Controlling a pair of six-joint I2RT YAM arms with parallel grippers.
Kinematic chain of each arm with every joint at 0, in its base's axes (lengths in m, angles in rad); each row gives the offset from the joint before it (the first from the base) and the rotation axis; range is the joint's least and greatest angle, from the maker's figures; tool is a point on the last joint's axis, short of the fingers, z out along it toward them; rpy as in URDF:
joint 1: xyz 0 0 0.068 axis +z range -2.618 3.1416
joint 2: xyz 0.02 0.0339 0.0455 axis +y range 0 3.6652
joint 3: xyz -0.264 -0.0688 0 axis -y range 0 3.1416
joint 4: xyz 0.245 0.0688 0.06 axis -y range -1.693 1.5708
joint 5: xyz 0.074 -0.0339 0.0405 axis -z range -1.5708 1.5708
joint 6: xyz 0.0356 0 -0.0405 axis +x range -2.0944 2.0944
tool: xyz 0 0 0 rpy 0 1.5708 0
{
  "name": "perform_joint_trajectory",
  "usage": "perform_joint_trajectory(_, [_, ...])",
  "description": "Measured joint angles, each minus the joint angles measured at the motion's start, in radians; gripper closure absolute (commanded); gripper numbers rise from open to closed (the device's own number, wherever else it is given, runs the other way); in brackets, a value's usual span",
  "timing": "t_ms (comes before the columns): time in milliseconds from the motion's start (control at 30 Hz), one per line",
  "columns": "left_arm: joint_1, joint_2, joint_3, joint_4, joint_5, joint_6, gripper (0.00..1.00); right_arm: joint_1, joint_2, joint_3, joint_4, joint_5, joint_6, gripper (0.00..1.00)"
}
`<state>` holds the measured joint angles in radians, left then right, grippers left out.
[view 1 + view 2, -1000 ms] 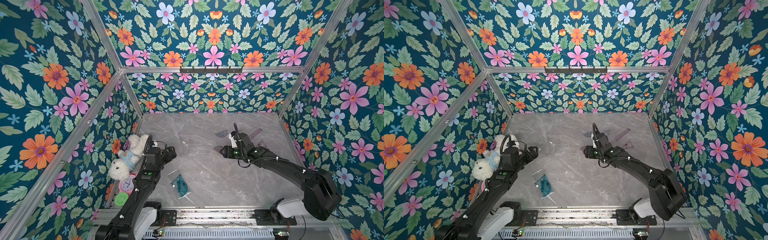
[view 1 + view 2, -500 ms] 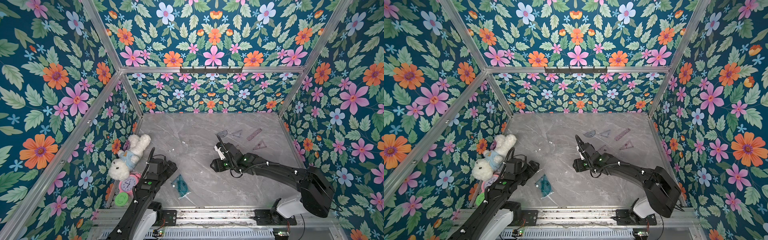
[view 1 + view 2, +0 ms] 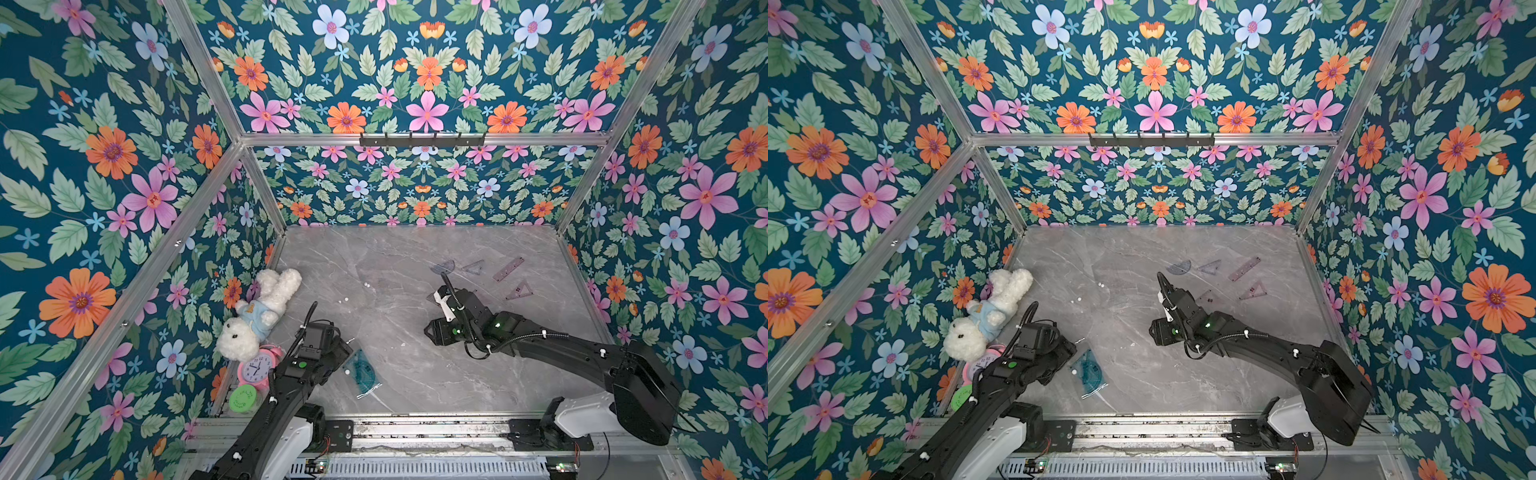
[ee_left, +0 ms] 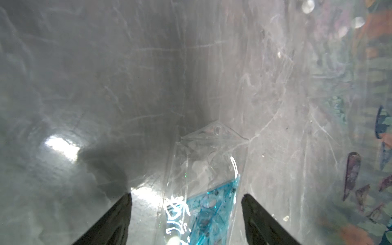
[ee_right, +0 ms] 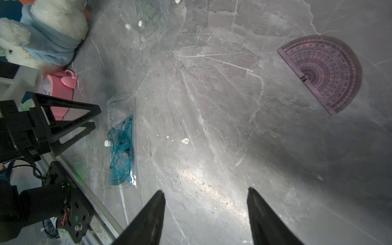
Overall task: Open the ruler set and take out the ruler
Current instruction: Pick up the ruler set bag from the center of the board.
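Hovering over the ruler set [image 3: 365, 372], near the front edge of the worktop [image 3: 415, 386] left of centre, the left gripper [image 4: 186, 194] is closing its wide-open jaws. Mid-worktop, the right gripper [image 5: 205, 189] holds nothing, jaws apart; purple rulers [image 3: 508, 269] lie near the far right corner.

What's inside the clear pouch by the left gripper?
The clear pouch holds a teal protractor and set square, overlapping. Whether a straight ruler lies beneath them cannot be seen.
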<state>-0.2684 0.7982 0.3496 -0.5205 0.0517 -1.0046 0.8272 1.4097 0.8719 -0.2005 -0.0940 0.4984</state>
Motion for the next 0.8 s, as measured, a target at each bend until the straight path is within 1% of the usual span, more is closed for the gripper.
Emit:
perform_joint_trajectory(200, [-0.085,0.080,0.010,0.023,-0.036,-0.020,0.21,0.000,0.016,-0.002,0.011,0.000,0.000,0.37])
perform_joint_trajectory(300, [-0.101,0.114,0.010,0.066,-0.052,-0.027,0.23,0.000,0.016,-0.004,0.017,0.000,0.000,0.37])
perform_joint_trajectory(467, [-0.108,0.133,-0.012,0.153,-0.055,-0.035,0.33,0.000,0.009,-0.013,0.018,0.008,0.001,0.37])
perform_joint_trajectory(533, [-0.114,0.148,-0.016,0.188,-0.054,-0.036,0.38,0.000,0.008,-0.013,0.018,0.013,0.004,0.37])
perform_joint_trajectory(600, [-0.122,0.163,-0.016,0.206,-0.054,-0.036,0.49,0.000,0.007,-0.014,0.018,0.018,0.006,0.37])
perform_joint_trajectory(700, [-0.133,0.182,-0.015,0.224,-0.051,-0.039,0.58,0.000,0.005,-0.014,0.018,0.020,0.009,0.37])
perform_joint_trajectory(800, [-0.141,0.199,-0.015,0.243,-0.049,-0.039,0.61,0.000,0.002,-0.015,0.018,0.026,0.019,0.38])
